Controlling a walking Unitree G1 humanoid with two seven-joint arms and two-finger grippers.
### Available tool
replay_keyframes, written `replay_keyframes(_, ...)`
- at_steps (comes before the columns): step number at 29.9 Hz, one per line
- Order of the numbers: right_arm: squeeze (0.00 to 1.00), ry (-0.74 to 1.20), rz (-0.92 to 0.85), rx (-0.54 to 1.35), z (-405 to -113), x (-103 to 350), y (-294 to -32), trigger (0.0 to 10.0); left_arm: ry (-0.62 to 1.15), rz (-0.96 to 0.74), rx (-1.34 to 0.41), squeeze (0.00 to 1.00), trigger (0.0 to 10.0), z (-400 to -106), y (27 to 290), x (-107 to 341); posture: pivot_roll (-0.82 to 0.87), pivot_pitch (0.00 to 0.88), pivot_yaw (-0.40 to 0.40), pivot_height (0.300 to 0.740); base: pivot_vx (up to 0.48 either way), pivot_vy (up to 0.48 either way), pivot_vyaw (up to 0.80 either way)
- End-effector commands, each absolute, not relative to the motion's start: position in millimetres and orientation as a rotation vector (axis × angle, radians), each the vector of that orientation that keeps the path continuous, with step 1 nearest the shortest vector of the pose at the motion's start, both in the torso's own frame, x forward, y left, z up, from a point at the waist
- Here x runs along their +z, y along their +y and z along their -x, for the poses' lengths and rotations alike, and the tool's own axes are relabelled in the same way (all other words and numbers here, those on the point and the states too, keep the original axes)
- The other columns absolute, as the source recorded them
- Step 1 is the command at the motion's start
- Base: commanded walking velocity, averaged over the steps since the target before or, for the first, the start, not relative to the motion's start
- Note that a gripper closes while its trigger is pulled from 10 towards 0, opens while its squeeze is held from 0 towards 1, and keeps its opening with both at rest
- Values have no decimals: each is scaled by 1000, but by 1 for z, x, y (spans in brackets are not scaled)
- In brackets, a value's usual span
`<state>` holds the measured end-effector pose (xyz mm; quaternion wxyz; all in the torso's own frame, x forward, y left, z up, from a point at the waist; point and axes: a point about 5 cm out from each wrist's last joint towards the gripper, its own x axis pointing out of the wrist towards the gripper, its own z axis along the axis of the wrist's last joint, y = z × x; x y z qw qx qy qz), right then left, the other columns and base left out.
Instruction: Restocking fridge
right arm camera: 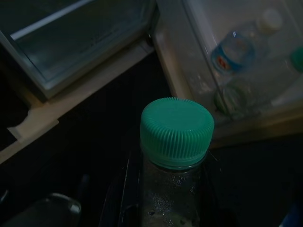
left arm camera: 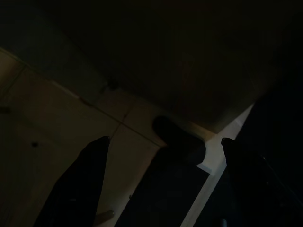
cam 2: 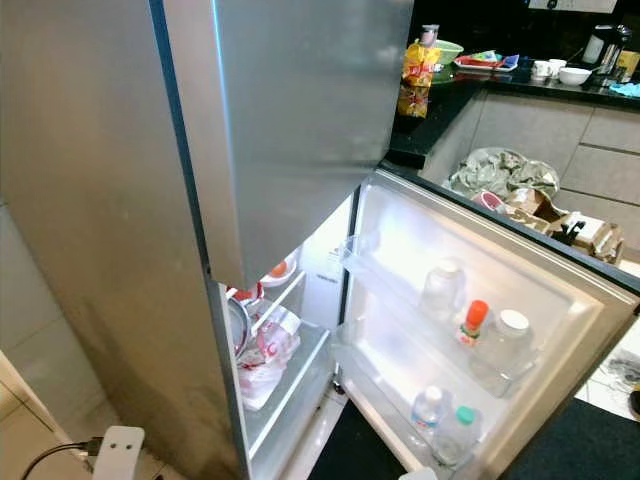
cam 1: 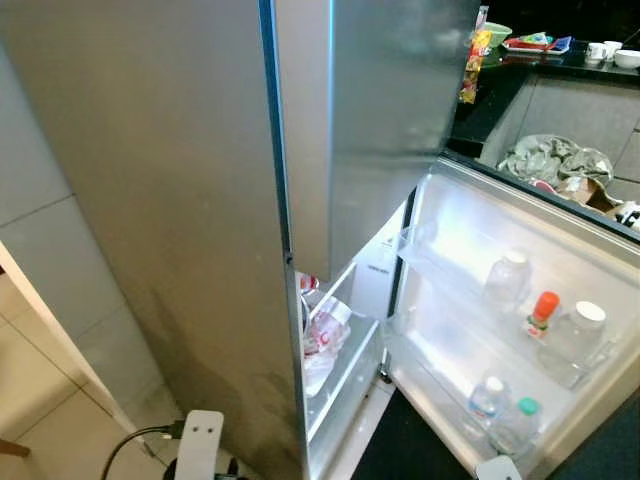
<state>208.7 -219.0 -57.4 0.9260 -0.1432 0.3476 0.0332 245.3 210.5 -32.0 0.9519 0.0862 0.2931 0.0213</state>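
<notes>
With the fridge door (cam 2: pixel 560 330) open and its racks part-stocked, the right pincer (right arm camera: pixel 163 198) grips a green-capped bottle (right arm camera: pixel 176 142) low beside that door, not yet shelved; left pincer (left arm camera: pixel 163 156) hangs spread, empty.

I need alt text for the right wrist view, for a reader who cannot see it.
A clear bottle with a green ribbed cap stands upright between the right gripper's dark fingers, close to the camera. Behind it, dimly lit, is the open fridge door shelf holding other bottles, one with a blue label.
</notes>
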Motion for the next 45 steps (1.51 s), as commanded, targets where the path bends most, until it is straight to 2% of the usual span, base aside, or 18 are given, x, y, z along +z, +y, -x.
replay_keyframes(1, 0, 711, 299, 72, -208, -58, -219, 10000, 615, -193, 27, 0, 10000, -242, 206, -36, -66, 88, 7, 740, 0, 0, 0)
replay_keyframes(4, 0, 690, 288, 90, -214, -55, -214, 10000, 615, -194, 12, 0, 10000, -244, 201, -36, -70, 75, 14, 740, 0, 0, 0)
replay_keyframes(8, 0, 701, 186, 166, -215, -57, -200, 10000, 591, -156, -64, 0, 10000, -247, 188, -36, -69, 74, 15, 740, 0, 0, 0)
replay_keyframes(11, 0, 709, 208, 182, -211, -60, -194, 10000, 594, -158, -88, 0, 10000, -247, 185, -36, -69, 76, 15, 740, 0, 0, 0)
replay_keyframes(27, 0, 760, 206, 238, -192, -71, -188, 10000, 625, -155, -117, 0, 10000, -238, 181, -44, -59, 78, 17, 740, 0, 0, 0)
replay_keyframes(32, 0, 781, 157, 216, -189, -73, -189, 10000, 628, -174, -157, 0, 10000, -235, 178, -45, -60, 78, 18, 740, 0, 0, -793)
replay_keyframes(34, 0, 783, 174, 223, -186, -74, -188, 10000, 621, -180, -253, 0, 10000, -232, 168, -47, -63, 79, 19, 740, 0, 0, -800)
replay_keyframes(38, 0, 791, 177, 218, -181, -76, -190, 10000, 615, -187, -313, 0, 10000, -231, 161, -47, -66, 80, 24, 740, 0, 0, -800)
replay_keyframes(45, 0, 804, 177, 205, -176, -78, -195, 10000, 606, -177, -298, 0, 10000, -236, 159, -45, -70, 81, 27, 740, 0, 0, -800)
